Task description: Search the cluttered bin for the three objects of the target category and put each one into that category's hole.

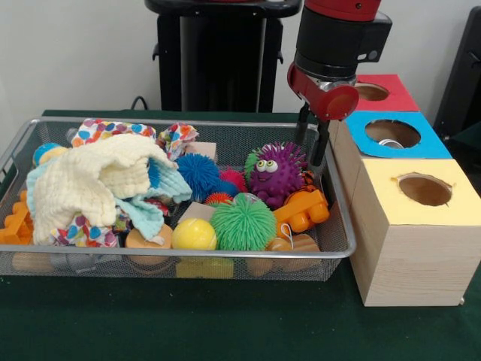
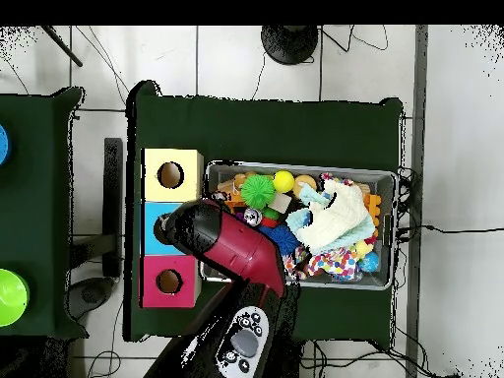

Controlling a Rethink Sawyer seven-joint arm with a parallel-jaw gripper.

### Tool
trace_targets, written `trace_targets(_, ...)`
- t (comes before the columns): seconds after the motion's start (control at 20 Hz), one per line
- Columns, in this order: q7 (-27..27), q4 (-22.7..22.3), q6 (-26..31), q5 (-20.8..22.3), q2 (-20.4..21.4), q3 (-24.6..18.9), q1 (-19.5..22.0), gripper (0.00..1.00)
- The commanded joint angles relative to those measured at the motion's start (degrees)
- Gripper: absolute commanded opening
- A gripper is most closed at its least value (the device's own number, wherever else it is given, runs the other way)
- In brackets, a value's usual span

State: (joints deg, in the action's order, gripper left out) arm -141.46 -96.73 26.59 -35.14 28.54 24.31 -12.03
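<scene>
A wire mesh bin (image 1: 342, 248) holds a jumble of toys. Among them are a purple spiky ball with eyes (image 1: 275, 173), a green spiky ball (image 1: 243, 223), a blue spiky ball (image 1: 198, 174), a yellow ball (image 1: 193, 235) and an orange plastic toy (image 1: 302, 211). My gripper (image 1: 310, 153) hangs open over the bin's far right corner, just right of the purple ball, with nothing between its fingers. In the overhead view the red arm (image 2: 231, 246) covers the gripper. The bin (image 2: 295, 165) lies to the right of the boxes there.
Beside the bin stand three wooden boxes with round holes in their tops: yellow (image 1: 451, 197), blue (image 1: 432, 143) and red (image 1: 398, 94). Pale yellow and blue cloths (image 1: 98, 184) and a spotted cloth (image 1: 105, 129) cover the bin's left half. Wooden blocks (image 1: 197, 212) lie among the toys.
</scene>
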Motion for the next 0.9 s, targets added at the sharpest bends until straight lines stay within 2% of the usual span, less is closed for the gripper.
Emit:
trace_targets(0.05, -4.45, 2.23, 3.38, 2.94, -1.67, -4.49, 3.04, 1.0)
trace_targets(0.6, -5.37, 2.63, 3.81, 2.98, -1.8, -4.39, 2.56, 1.0)
trace_targets(0.9, -7.87, 3.45, 4.77, 1.83, -2.18, -4.46, 1.37, 1.0)
